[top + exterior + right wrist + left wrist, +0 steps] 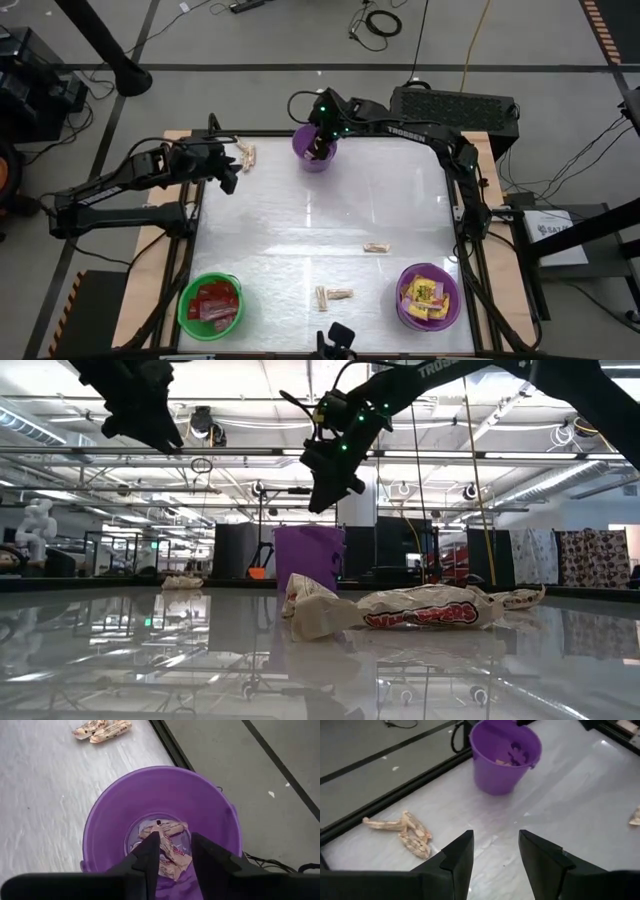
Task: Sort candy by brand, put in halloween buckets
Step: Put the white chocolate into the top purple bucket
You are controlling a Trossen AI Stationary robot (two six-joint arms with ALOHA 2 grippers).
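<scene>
Desk [300, 225] centre is open around one tan sweet [376, 248]. Right tool [320, 148] fills the mouth of the far purple bucket [315, 160]. Left tool [228, 176] hangs beside the tan sweets [246, 156] near that bucket.

1. Right arm: reaches across the far edge of the table, wrist bent down, right gripper [320, 146] directly above the small round purple plastic pail [315, 160] at the far edge.
2. Right gripper's fingers [150, 857] point into that pail's mouth, parted by a narrow gap, gripping nothing.
3. Left arm: stretched toward the same pail, left gripper [226, 170] raised, well to the side of it; fingers [457, 857] apart, empty.
</scene>
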